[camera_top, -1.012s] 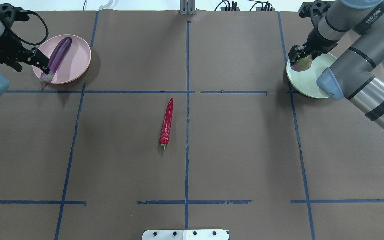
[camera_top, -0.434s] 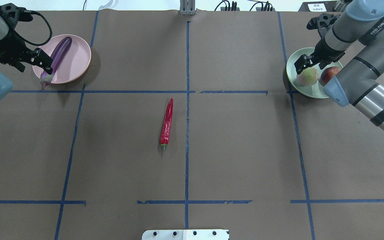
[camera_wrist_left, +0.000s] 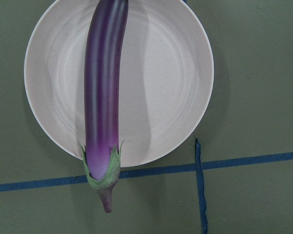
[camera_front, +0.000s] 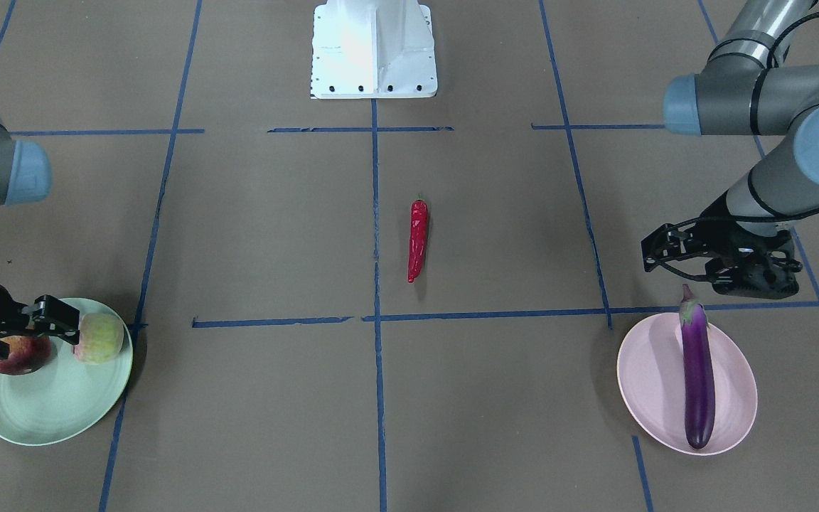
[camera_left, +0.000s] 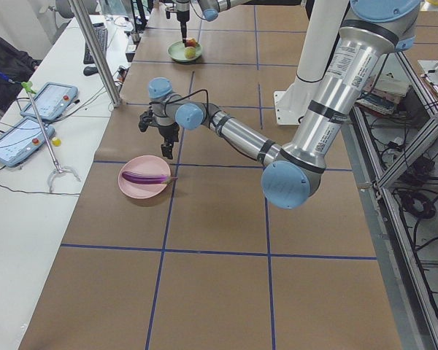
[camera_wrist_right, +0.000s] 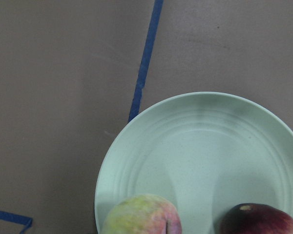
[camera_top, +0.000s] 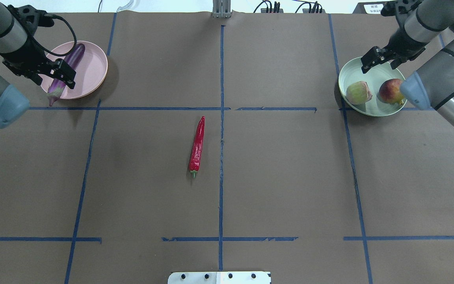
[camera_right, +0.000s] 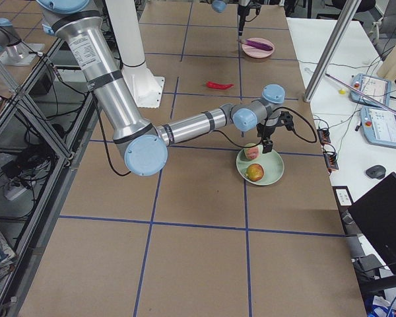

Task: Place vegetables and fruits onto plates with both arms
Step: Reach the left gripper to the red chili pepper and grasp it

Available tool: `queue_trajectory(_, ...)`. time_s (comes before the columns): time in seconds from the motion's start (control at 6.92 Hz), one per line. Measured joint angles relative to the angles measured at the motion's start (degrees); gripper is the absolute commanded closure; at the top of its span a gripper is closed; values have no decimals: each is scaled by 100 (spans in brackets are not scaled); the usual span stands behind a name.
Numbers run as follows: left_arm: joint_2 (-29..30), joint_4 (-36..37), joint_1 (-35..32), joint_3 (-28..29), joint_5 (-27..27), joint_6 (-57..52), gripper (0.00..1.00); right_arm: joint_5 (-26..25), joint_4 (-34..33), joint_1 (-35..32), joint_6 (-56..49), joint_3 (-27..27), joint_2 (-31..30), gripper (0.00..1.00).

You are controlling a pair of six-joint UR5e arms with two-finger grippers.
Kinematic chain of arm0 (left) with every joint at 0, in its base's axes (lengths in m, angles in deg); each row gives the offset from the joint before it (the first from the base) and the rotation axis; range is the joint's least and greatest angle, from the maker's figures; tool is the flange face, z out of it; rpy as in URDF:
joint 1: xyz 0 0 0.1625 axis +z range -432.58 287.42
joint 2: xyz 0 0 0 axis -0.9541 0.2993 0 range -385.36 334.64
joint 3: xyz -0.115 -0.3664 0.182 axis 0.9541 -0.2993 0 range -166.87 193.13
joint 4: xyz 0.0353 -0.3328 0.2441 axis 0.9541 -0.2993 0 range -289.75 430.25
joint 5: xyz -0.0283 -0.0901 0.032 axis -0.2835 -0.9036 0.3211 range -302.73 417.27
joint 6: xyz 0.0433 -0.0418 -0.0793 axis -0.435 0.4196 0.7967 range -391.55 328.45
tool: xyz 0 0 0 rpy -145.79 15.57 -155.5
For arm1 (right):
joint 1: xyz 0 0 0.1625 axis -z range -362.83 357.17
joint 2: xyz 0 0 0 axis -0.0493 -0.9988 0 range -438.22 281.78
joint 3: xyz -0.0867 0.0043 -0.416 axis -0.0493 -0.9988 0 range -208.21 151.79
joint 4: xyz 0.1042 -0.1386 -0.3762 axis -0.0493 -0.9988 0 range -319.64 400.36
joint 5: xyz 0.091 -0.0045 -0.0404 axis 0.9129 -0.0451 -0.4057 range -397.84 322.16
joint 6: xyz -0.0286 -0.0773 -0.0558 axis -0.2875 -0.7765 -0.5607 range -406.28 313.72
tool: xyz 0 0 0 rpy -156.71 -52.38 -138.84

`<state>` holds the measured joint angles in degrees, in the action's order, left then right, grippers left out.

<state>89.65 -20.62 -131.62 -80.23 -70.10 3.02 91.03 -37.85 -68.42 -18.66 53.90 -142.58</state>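
Note:
The purple eggplant (camera_top: 73, 55) lies across the pink plate (camera_top: 91, 71) at the far left, with its stem cap over the near rim; the left wrist view shows it the same way (camera_wrist_left: 105, 87). My left gripper (camera_top: 63, 73) hangs open above its stem half and holds nothing. The pale yellow-green fruit (camera_top: 359, 92) and the dark red fruit (camera_top: 390, 90) sit side by side on the mint green plate (camera_top: 373, 75) at the far right. My right gripper (camera_top: 374, 59) is open and empty above the plate's far rim. The red chili (camera_top: 197, 146) lies on the table's middle, far from both grippers.
The white base block (camera_top: 219, 277) stands at the near edge. Blue tape lines (camera_top: 221, 79) divide the brown table cover. Cables and plugs (camera_top: 274, 7) sit past the far edge. A side table with tablets (camera_left: 51, 98) stands beyond the plates.
My right gripper let go of the pale fruit onto the green plate and moved away toward the right edge. My left gripper shifted right over the eggplant, which has not moved.

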Motion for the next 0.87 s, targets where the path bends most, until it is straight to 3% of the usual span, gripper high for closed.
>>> queue_trajectory(0.43, 673, 7, 949, 8, 468, 1431, 0, 361, -801, -794, -1590, 947, -1067, 0)
queue_trajectory(0.87, 1139, 2, 1978, 12, 1339, 2620, 0, 700, -867, -1731, -3092, 1260, -2546, 0)
